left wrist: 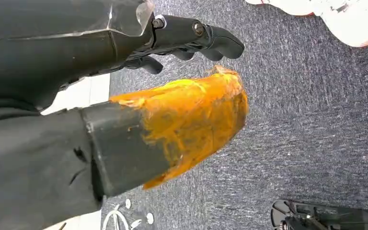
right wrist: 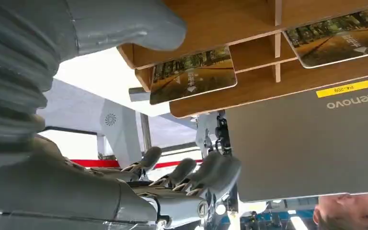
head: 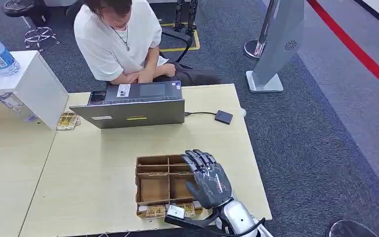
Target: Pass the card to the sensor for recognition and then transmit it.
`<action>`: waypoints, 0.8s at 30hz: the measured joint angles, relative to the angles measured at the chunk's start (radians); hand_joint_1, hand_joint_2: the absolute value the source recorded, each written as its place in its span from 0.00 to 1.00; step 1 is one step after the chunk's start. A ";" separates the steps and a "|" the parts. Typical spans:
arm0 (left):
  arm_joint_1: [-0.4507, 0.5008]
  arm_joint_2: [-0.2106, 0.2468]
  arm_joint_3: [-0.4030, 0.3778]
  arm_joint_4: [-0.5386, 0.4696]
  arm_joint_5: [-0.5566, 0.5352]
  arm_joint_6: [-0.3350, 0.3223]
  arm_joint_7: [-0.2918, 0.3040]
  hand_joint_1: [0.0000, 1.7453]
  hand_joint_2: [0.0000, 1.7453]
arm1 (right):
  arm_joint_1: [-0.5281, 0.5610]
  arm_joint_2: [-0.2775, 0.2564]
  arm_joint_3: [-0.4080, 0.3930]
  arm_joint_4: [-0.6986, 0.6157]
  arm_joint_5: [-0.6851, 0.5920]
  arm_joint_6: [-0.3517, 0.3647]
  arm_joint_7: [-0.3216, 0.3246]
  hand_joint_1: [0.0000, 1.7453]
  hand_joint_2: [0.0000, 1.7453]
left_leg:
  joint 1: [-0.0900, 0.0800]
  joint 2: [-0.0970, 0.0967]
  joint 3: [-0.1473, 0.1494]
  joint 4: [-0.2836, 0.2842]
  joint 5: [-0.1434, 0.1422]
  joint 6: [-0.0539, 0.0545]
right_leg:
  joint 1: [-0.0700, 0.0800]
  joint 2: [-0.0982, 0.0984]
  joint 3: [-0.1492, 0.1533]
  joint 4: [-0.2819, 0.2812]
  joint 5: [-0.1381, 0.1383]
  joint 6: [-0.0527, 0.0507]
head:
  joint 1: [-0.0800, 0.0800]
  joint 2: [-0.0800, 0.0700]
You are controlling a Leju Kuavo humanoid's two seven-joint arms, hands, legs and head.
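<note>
On the wooden table (head: 94,187), head view: the right hand (head: 208,181) is seen spread and empty over the wooden tray (head: 143,183), fingers apart. Cards (head: 155,211) lie in the tray's nearest row; the small black sensor (head: 223,117) sits beside the laptop (head: 134,112), cabled to it, well apart from the tray. A person sits behind the laptop.

Left wrist view: the left hand (left wrist: 191,40) hangs over grey carpet, fingers open, nothing held.

Right wrist view: fingers (right wrist: 211,173) are seen loosely apart; two cards (right wrist: 191,76) rest in the tray compartments. "Lenovo" and a yellow sticker, seemingly "P4-209", are read on the laptop lid.

Judgement: one card should be pinched by its edge and lifted without dragging its neighbour.
</note>
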 joint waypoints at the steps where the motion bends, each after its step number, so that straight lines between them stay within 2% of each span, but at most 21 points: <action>1: 0.000 0.000 0.000 0.000 0.000 0.000 0.000 0.00 0.00 | 0.000 0.000 0.000 0.000 0.000 0.002 0.000 0.25 1.00 | 0.000 0.000 0.000 0.000 0.000 0.000 | 0.000 0.000 0.000 0.000 0.000 0.000 | 0.000 0.000; 9: 0.000 0.000 0.000 0.000 -0.001 -0.001 0.000 0.00 0.00 | -0.001 0.000 0.003 0.002 -0.002 0.006 0.002 0.27 1.00 | 0.000 0.000 0.000 0.000 0.000 0.000 | 0.000 0.000 0.000 0.000 0.000 0.000 | 0.000 0.000; 16: 0.000 0.000 0.000 0.000 -0.002 -0.001 0.000 0.00 0.00 | -0.002 0.000 0.004 0.010 -0.002 0.006 0.008 0.42 1.00 | 0.000 0.000 0.000 0.000 0.000 0.000 | 0.000 0.000 0.000 0.000 0.000 0.000 | 0.000 0.000; 24: 0.000 0.000 0.000 0.000 -0.002 -0.001 0.002 0.00 0.00 | -0.002 0.000 0.004 0.015 -0.002 0.006 0.008 0.40 1.00 | 0.000 0.000 0.000 0.000 0.000 0.000 | 0.000 0.000 0.000 0.000 0.000 0.000 | 0.000 0.000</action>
